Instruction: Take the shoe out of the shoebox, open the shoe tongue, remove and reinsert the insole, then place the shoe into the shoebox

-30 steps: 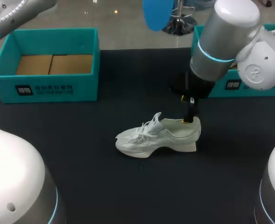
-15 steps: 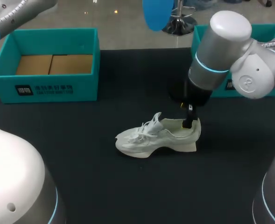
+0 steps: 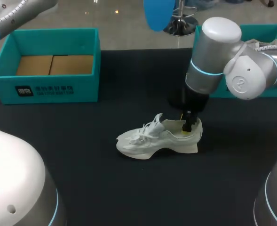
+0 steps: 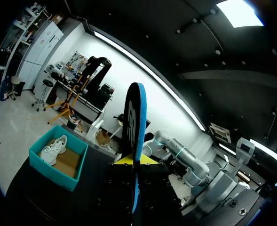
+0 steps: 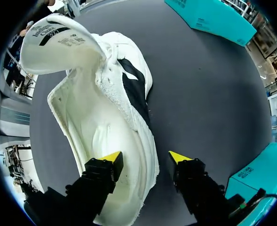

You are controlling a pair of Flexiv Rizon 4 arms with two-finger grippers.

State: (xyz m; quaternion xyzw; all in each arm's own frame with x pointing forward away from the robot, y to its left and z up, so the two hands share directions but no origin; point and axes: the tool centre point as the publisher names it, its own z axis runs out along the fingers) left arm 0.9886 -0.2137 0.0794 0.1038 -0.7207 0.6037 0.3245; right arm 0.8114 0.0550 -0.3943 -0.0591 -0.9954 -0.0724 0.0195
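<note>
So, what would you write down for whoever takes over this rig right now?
Left gripper: shut on the blue insole, held up off the table.
Right gripper: open, fingers astride the white shoe at its heel wall, one inside, one outside.
The shoe stands on the table, tongue up; the teal shoebox at my left holds no shoe.
Done: shoe out, tongue open, insole removed.
Left: reinsert insole, box the shoe.

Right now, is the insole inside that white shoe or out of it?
Out. The blue insole is clamped in the left gripper, held up in the air, and the shoe shows a bare white inside.
</note>
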